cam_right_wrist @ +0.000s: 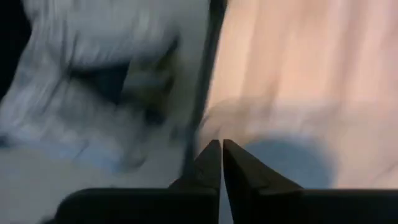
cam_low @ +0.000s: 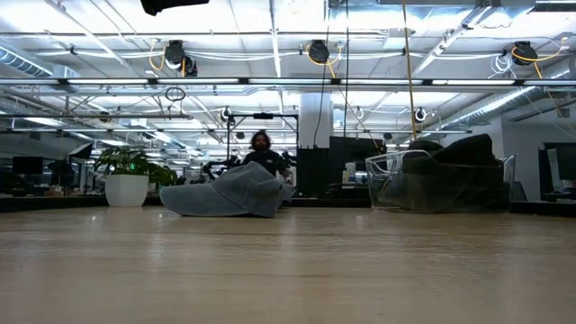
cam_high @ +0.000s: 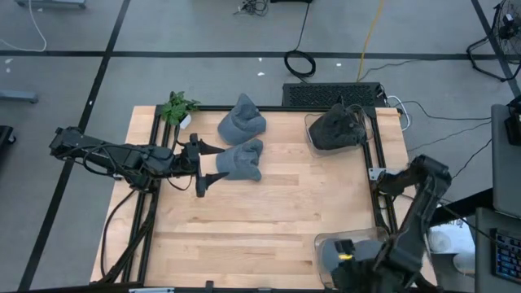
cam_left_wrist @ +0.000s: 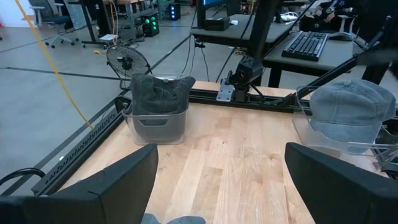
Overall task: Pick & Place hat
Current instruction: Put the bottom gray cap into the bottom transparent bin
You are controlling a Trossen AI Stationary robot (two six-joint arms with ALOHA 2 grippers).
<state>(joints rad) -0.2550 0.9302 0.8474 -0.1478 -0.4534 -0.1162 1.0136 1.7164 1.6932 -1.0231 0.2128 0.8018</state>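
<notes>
A grey hat lies on the wooden table left of its middle; the low view shows the hat's crown standing up. My left gripper reaches in level from the table's left, open wide, its fingers standing either side of the hat's left edge. In its wrist view my left gripper shows only a sliver of that hat between the fingers. A second grey hat lies just beyond it. My right gripper is shut, with the right arm at the table's near right corner.
A clear bin with a dark hat stands at the far right, and a clear bin holding a grey cap at the near right under my right arm. A potted plant sits at the far left corner. A person is far behind the table.
</notes>
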